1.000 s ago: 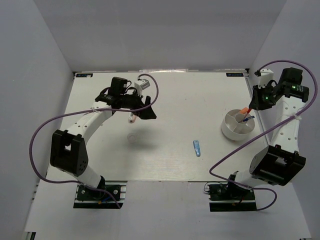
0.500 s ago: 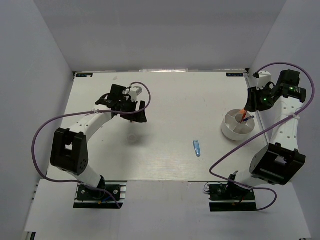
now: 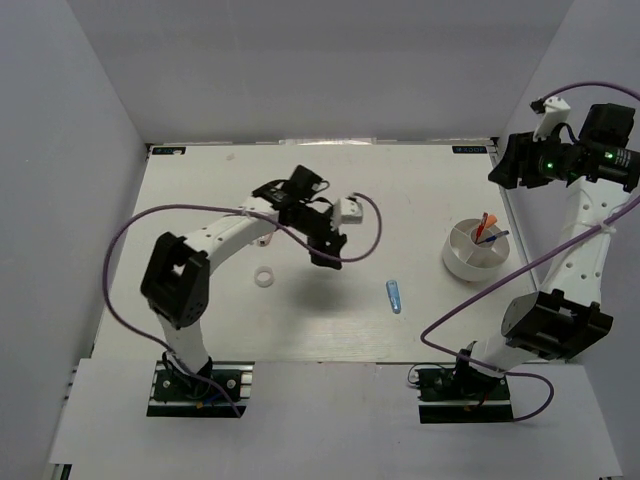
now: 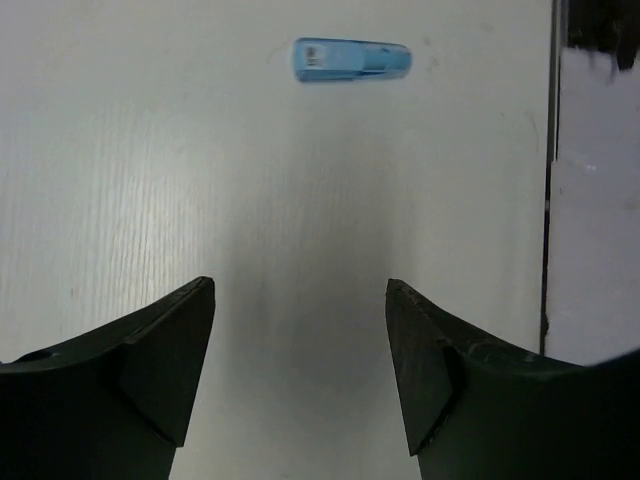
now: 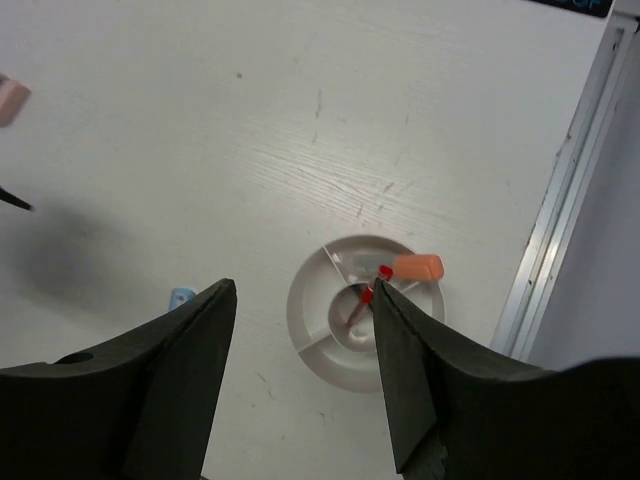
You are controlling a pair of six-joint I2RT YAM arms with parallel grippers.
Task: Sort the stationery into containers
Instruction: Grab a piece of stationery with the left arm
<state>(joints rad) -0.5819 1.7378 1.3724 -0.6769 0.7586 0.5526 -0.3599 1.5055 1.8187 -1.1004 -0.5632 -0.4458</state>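
The white divided bowl (image 3: 462,262) stands at the right of the table, seen from above in the right wrist view as the bowl (image 5: 318,335). An orange-capped marker (image 3: 487,221), a blue pen (image 3: 491,238) and a red pen (image 5: 361,297) lean inside it. My right gripper (image 3: 506,166) hangs open high above the bowl, empty; the right gripper (image 5: 303,283) frames the bowl. A light-blue piece (image 3: 394,296) lies mid-table, ahead of my open, empty left gripper (image 3: 326,251). The left wrist view has that piece (image 4: 352,60) well beyond the left gripper (image 4: 300,285). A white tape ring (image 3: 264,278) lies left of centre.
A pinkish eraser (image 5: 10,100) shows at the far-left edge of the right wrist view. Purple cables (image 3: 362,235) loop off both arms. A metal rail (image 5: 560,230) borders the table just right of the bowl. Grey walls enclose the table on three sides.
The right gripper opened and rose away from the bowl, leaving the orange-capped marker inside. The left arm swung from the back left toward the table's centre, its jaws narrowing slightly.
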